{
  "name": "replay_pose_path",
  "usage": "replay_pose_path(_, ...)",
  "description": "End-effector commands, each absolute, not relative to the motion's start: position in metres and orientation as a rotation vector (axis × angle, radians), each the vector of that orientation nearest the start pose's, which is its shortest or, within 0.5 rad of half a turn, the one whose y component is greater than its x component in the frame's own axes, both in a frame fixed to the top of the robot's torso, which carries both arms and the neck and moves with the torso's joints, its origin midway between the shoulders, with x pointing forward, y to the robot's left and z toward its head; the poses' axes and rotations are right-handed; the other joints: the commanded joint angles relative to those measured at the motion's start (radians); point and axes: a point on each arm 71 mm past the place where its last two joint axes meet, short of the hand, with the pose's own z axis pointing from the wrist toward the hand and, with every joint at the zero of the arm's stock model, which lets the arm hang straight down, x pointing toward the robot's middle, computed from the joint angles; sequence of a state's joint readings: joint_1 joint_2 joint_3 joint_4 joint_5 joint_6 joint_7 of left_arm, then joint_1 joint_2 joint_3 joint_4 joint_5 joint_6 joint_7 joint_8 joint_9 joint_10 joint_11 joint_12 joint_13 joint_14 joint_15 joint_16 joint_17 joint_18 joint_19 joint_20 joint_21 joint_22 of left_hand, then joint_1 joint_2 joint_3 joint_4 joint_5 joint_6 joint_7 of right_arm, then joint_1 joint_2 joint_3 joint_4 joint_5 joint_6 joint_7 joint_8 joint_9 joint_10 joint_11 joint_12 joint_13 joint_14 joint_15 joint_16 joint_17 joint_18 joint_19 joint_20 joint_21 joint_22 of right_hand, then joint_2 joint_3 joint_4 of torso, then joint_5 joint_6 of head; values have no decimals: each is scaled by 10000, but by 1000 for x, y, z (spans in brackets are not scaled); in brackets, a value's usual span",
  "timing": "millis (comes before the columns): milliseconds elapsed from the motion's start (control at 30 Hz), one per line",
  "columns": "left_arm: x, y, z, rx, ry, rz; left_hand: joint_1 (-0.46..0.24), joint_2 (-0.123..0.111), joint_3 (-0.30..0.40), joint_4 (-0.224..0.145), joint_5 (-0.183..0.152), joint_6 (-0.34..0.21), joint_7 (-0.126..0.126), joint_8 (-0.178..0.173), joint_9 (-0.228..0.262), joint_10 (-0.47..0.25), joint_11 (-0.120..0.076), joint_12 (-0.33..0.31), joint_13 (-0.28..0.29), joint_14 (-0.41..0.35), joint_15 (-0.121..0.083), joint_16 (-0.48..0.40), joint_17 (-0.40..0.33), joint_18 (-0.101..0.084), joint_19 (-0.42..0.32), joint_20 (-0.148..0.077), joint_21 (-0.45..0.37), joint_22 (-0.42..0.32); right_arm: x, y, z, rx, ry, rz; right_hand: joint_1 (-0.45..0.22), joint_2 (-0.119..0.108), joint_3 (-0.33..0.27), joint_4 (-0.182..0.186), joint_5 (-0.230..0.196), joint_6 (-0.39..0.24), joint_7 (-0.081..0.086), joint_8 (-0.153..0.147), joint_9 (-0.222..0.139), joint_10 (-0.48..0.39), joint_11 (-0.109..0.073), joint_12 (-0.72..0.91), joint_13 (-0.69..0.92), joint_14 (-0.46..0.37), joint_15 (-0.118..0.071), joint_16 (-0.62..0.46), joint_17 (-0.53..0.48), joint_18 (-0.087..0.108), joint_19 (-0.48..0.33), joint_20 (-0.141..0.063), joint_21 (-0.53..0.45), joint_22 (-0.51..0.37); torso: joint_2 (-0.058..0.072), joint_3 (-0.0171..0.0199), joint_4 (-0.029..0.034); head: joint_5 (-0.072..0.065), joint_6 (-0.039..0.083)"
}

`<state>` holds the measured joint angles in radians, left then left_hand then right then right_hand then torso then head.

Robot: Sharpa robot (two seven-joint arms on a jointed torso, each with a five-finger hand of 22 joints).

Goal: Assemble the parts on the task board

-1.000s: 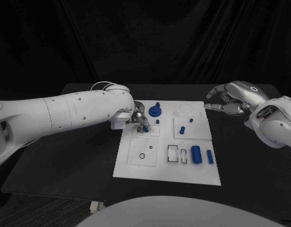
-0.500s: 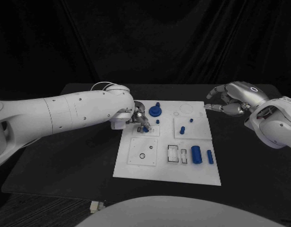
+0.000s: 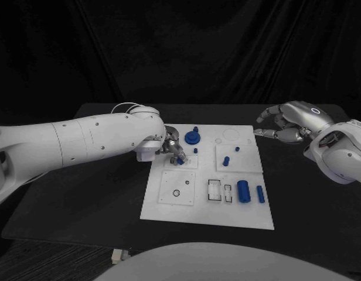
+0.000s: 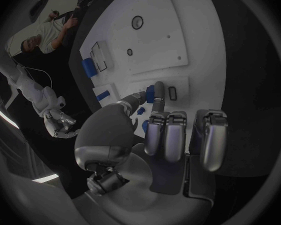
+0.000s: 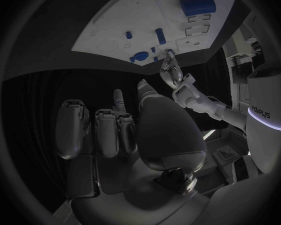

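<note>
The white task board (image 3: 205, 212) lies mid-table. My left hand (image 3: 173, 148) is over its far left corner and pinches a small blue part (image 3: 180, 158) just above a recess; the left wrist view shows that blue part (image 4: 150, 93) between thumb and a fingertip (image 4: 158, 91). A round blue piece (image 3: 192, 138), short pegs (image 3: 228, 160) and two blue cylinders (image 3: 244, 191) sit on the board. My right hand (image 3: 280, 125) hovers off the board's far right corner, fingers curled, holding nothing. In the right wrist view the right hand (image 5: 131, 130) faces the board (image 5: 109, 32).
Black table (image 3: 88, 199) surrounds the board, with open room on its left and at the front. Empty rectangular recesses (image 3: 216, 190) and a small ring (image 3: 176, 194) mark the board's near half. My left forearm (image 3: 79, 140) spans the table's left side.
</note>
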<state>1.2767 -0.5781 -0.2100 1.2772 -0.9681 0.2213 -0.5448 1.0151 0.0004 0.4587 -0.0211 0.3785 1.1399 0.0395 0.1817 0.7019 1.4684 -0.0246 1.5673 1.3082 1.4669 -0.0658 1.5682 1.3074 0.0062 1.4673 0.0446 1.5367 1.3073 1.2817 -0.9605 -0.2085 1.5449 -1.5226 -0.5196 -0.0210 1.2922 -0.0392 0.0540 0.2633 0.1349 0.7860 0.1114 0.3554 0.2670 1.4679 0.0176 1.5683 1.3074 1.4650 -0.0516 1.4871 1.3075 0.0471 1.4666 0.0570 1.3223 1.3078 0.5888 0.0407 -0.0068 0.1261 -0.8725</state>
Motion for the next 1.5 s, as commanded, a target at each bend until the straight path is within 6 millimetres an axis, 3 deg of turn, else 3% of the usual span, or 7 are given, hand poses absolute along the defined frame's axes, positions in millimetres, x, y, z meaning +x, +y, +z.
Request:
replay_pose_path(33, 498, 161, -265, -1177, 24914, -3241, -13, 93, 98, -16, -17, 9, -45, -8, 17, 1024, -59, 35, 2626, 1039, -55, 26, 2634, 82, 607, -21, -21, 2257, 469, -253, -190, -2297, 15297, 5526, 22, 103, 1, -54, 69, 83, -8, 36, -10, 1029, 79, 25, 2634, 776, 74, -37, 1442, 120, -2, 64, -56, 1831, -2, -2, 13, 2, -2)
replay_pose_path(1500, 502, 157, -264, -1228, 24722, -3426, -99, 83, 111, 34, 28, 43, -44, -16, 37, 1024, -64, 35, 2626, 1039, -63, 26, 2634, 86, 597, -25, -34, 2247, 470, -254, -191, -2263, 15341, 5459, 38, 129, -26, -79, 68, 100, -4, 40, -26, 1029, 87, 25, 2634, 771, 80, -60, 1412, 126, -12, 72, -91, 1821, 3, 1, 0, -18, -2)
